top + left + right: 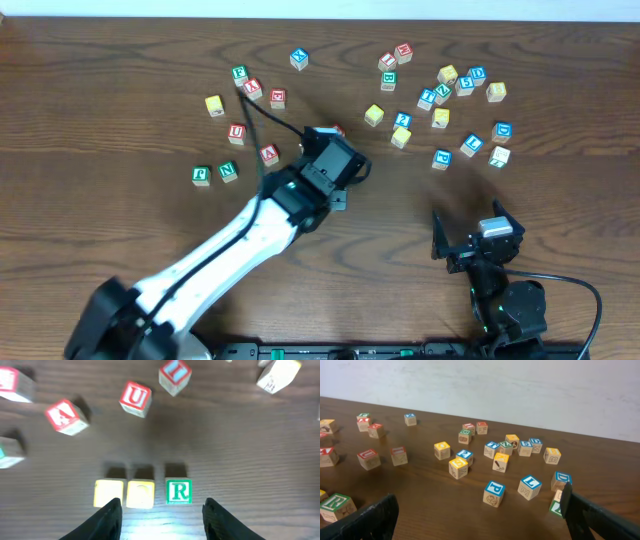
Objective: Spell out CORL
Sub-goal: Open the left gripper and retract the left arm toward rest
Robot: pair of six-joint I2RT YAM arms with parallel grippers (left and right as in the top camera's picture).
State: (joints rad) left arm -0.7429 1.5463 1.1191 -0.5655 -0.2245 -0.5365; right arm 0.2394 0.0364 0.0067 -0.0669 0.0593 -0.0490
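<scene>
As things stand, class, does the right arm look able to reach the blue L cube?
Probably yes: the right gripper is open and faces the blue L cube, with bare table between them.

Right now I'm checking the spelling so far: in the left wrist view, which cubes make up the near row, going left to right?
first yellow-faced cube → second yellow-faced cube → green R cube
</scene>
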